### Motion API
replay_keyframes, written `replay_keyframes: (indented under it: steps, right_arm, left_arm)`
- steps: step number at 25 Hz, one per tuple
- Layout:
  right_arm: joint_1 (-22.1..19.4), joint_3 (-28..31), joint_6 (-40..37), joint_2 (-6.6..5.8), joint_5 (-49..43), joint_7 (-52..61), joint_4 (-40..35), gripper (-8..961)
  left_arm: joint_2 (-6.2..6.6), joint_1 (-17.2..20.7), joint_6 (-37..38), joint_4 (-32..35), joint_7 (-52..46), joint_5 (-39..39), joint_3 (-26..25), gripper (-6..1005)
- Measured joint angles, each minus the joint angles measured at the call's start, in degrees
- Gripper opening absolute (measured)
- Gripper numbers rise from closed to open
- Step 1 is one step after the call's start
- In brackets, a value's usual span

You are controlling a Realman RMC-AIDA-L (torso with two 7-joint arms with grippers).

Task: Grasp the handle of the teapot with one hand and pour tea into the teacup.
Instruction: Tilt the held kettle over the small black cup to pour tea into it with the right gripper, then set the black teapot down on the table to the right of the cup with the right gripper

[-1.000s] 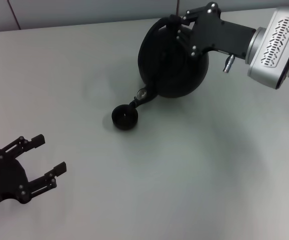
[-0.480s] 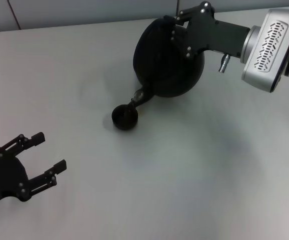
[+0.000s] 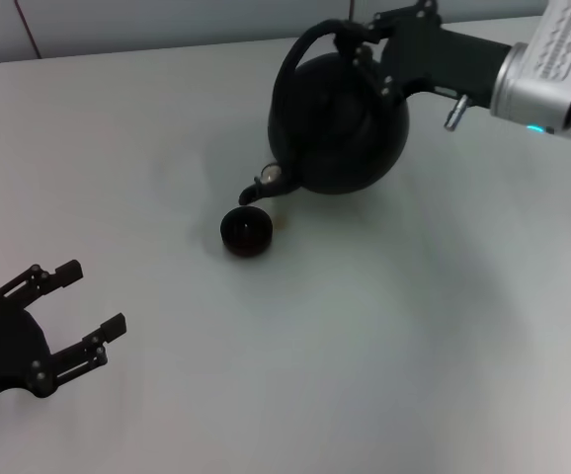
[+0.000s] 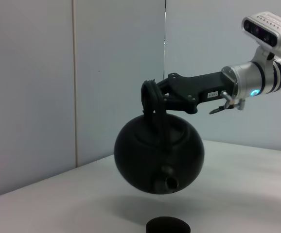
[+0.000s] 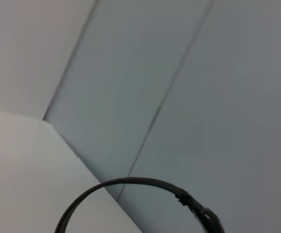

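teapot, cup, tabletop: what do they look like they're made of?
Teapot: matte black, no glaze shine; probably cast iron or dark ceramic, can't tell which. Handle: thin dark hoop, likely metal, held by the right gripper. Teacup: same dull black, seemingly matching ware. Table: smooth pale grey, soft sheen, probably laminate. Left gripper idle, open.

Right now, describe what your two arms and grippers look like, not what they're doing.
The right gripper is matte black, angular, dotted with silver screws, on a silver wrist segment with slotted vents, a small glowing cyan light and a metal connector stub. The left gripper is a black linkage frame with two pad-tipped fingers and silver pivot screws.
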Motion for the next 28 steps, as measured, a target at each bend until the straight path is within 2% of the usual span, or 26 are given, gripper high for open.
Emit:
replay_keyframes:
  steps: [7,10,17,28]
  right_arm:
    - [-3.09,0.72,-0.42,0.09,0.92,12.43,-1.34,85]
    - [-4.26,0.77,-0.47,0.12,2.82,14.26,-0.71,85]
    - [-9.23,0.80,-2.39,0.14,13.35,14.96,2.74,85]
    - [-11.87,0.90,-3.54,0.34,15.83,13.83,3.49,86]
  left_arm:
    - [0.08,0.01,0.00,0.00,0.02,-0.09,0.00,799]
    - [0.09,-0.01,0.00,0.00,0.03,-0.14,0.00,799]
    - [0.08,-0.29,-0.01,0.00,0.08,-0.23,0.00,799]
    - [0.08,-0.51,-0.01,0.00,0.10,-0.22,0.34,799]
